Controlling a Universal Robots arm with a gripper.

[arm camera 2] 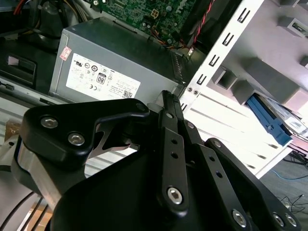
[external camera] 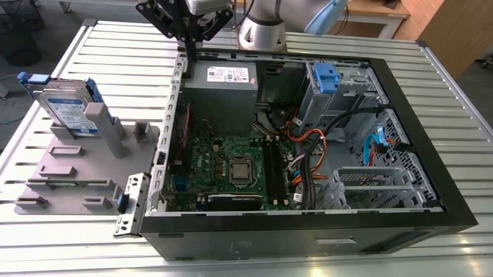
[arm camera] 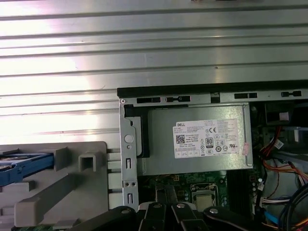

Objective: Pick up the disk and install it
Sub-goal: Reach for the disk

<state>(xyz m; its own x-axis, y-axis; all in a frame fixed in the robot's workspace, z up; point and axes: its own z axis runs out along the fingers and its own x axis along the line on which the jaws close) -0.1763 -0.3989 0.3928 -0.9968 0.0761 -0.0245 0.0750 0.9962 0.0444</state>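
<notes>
The disk point(external camera: 68, 109) is a silver drive with a blue-and-white label and blue side rails. It leans upright in a grey fixture point(external camera: 77, 167) at the exterior view's left, outside the open computer case point(external camera: 308, 231). Its blue rail also appears in both wrist views point(arm camera 2: 269, 120) point(arm camera: 19, 163). My gripper point(external camera: 187, 46) hangs above the case's far-left corner, beside the power supply point(external camera: 223, 81), well away from the disk. Its black fingers point(arm camera 2: 166, 95) are shut together with nothing between them.
The case lies open on a slatted metal table point(external camera: 100, 40). Inside are the motherboard point(external camera: 231, 167), bundled cables point(external camera: 308, 144), and a silver drive cage with a blue latch point(external camera: 327, 78) at the far right. The grey fixture has several empty slots and posts.
</notes>
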